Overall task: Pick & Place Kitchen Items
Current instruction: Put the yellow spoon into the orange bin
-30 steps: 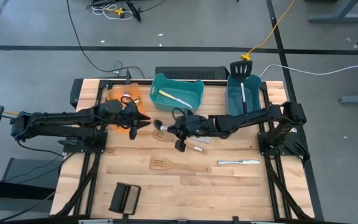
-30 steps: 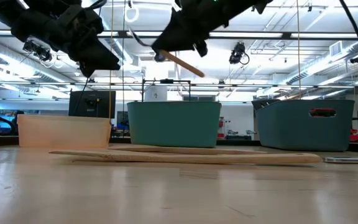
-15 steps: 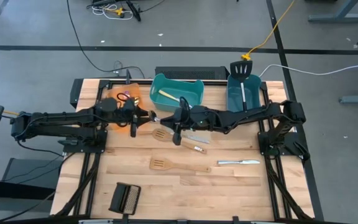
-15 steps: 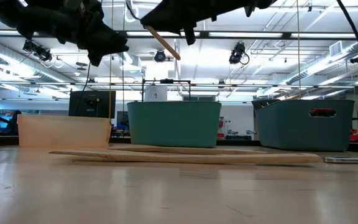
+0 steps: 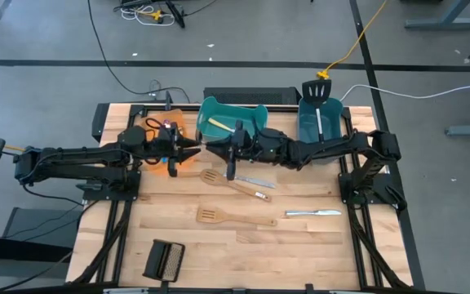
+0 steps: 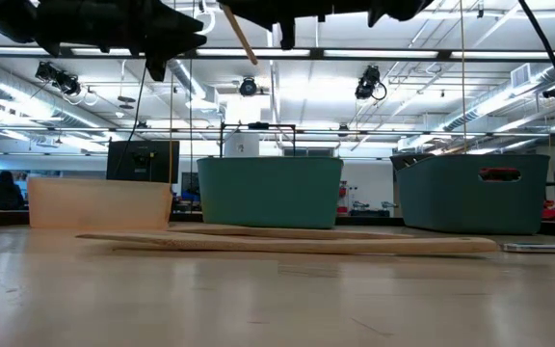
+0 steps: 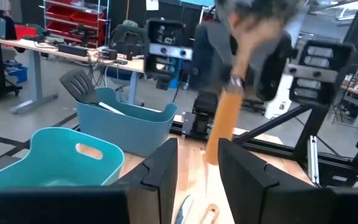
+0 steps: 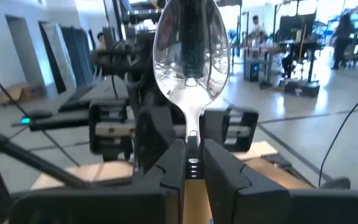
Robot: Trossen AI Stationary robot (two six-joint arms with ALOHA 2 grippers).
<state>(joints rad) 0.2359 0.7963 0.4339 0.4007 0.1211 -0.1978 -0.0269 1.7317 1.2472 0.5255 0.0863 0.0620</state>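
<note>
Near the tabletop's (image 5: pixel 300 245) far edge, the right gripper (image 5: pixel 232 152) holds a wooden-handled spoon (image 8: pixel 190 57) clamped in its fingers — raised, likely for handover; the left gripper (image 5: pixel 188 150) waits facing it, fingers (image 7: pixel 160 171) parted — beside the teal bin (image 5: pixel 255 117).

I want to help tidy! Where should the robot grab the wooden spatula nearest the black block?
By its slim handle, mid-length, coming straight down, fingers across it. The wooden spatula lies flat on the table, and its slotted head looks wider.
</note>
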